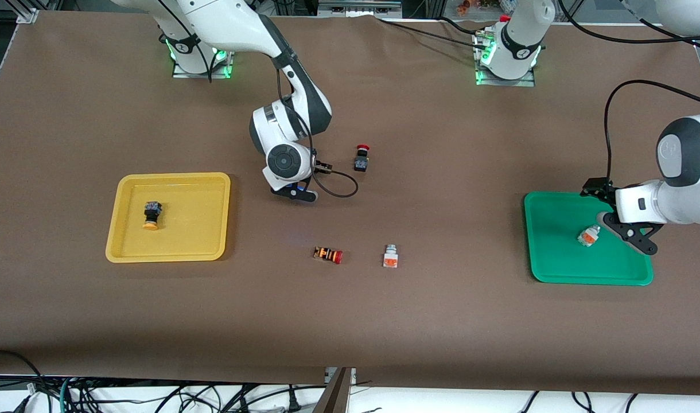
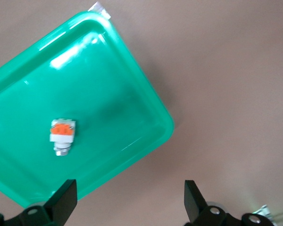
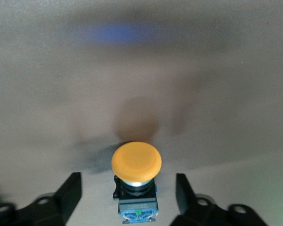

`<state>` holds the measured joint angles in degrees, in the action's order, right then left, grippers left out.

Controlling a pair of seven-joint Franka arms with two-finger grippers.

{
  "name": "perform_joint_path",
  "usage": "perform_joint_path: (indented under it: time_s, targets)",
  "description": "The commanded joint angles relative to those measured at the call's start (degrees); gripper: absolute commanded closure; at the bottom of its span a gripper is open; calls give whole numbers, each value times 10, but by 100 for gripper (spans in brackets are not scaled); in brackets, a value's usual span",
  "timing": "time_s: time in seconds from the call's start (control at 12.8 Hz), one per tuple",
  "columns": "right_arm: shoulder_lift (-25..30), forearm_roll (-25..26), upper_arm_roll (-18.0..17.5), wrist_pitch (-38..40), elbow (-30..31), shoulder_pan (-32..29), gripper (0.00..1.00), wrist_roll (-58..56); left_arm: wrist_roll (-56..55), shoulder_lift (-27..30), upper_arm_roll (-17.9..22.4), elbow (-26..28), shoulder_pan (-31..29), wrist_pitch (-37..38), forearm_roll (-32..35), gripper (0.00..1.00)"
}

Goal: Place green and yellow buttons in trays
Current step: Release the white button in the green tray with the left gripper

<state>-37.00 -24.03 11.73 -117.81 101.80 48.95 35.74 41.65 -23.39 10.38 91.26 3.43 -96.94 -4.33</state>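
Brown table cover fills view; tangled black cables on pale floor under near edge.

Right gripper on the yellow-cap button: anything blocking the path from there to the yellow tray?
Nothing visible. The right gripper straddles the black-bodied yellow-cap button, fingers open on either side. Only bare table lies between it and the yellow tray, which holds one yellow-cap button, toward its outer end.

We see a shallow yellow plastic tray holding a black-bodied, orange-capped pushbutton, and a shallow green plastic tray holding a white-bodied pushbutton. Between the trays, on the brown table, lie another white pushbutton and two red-capped ones.
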Motion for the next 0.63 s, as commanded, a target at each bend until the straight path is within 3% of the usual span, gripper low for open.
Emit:
perform_joint_path:
  time_s: [0.0,0.31,0.55]
  targets:
    - [12,-12,0,-9,16,3,58,5,-69,2,-26,-10,-2,18,-37,0]
    - [13,-12,0,-9,16,5,78,4,-180,-2,-52,-10,17,6,-102,0]
    - [23,-11,4,-1,11,4,82,-8,-246,-6,-86,-8,22,-39,-116,0]
